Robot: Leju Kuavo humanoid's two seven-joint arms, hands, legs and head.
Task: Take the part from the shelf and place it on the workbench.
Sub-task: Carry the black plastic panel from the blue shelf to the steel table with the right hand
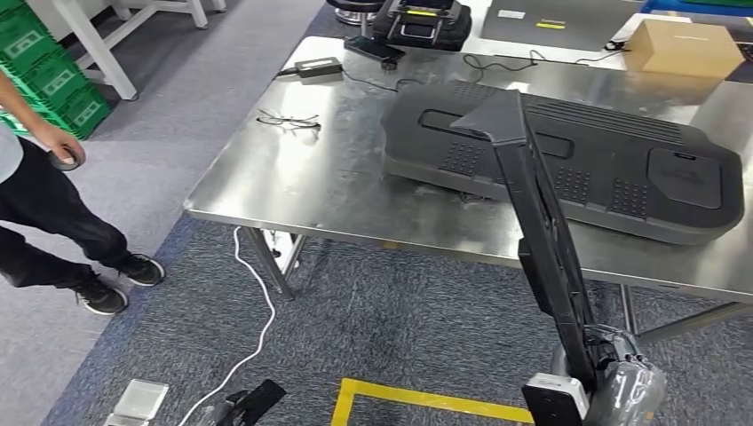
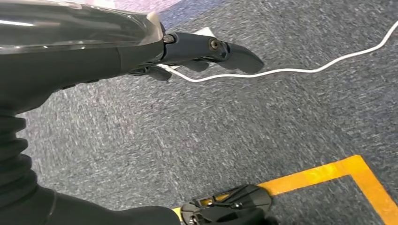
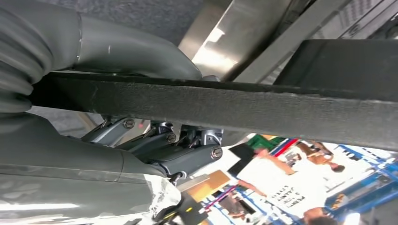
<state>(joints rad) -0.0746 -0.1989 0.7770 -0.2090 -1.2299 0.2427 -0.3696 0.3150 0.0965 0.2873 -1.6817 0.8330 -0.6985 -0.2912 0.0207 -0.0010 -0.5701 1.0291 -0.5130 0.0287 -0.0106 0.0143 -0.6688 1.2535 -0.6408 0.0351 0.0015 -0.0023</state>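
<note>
— While the right hand grips the long black part low at its end, the top leans over the steel surface, above a big black moulded panel!
— And the left hand?
— Hanging over the grey carpet, fingers loosely apart, holding nothing. A person stands off to the left.

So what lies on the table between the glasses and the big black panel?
Head view: bare steel table between the glasses and the black panel; the cable runs farther back.
</note>
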